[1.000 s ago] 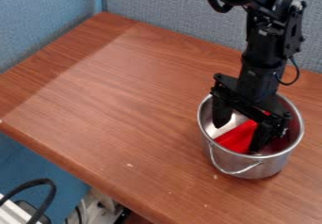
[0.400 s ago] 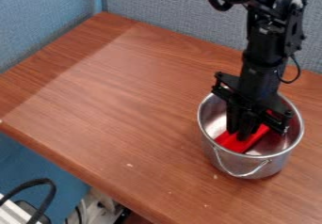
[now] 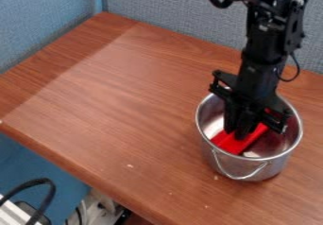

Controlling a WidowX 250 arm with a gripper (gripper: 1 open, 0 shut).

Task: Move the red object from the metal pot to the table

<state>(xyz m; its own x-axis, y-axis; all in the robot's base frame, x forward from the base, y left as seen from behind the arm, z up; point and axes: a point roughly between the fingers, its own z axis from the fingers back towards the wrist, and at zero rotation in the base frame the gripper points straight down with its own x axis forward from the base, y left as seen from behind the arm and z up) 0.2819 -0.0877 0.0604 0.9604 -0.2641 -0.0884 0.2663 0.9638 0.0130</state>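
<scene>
Fingers down in the metal pot (image 3: 248,166), at the red object (image 3: 232,145).

The black arm (image 3: 262,44) reaches down from the top of the view, its fingers (image 3: 243,128) inside the pot. Fingers closed in on the red object; they cover its middle, and whether the grip is firm cannot be told from here. Red object: inside the pot, slanting, its lower left end showing near the wall and more red visible on the right of the fingers. Something white lies in the pot too, partly hidden. Pot: shiny, round, upright on the right part of the wood-grain counter (image 3: 113,96), thin wire handle (image 3: 240,176) hanging against its near side. Blue-grey partition (image 3: 190,7) behind the counter. Cables (image 3: 38,193) at lower left, beside the counter's edge.
</scene>
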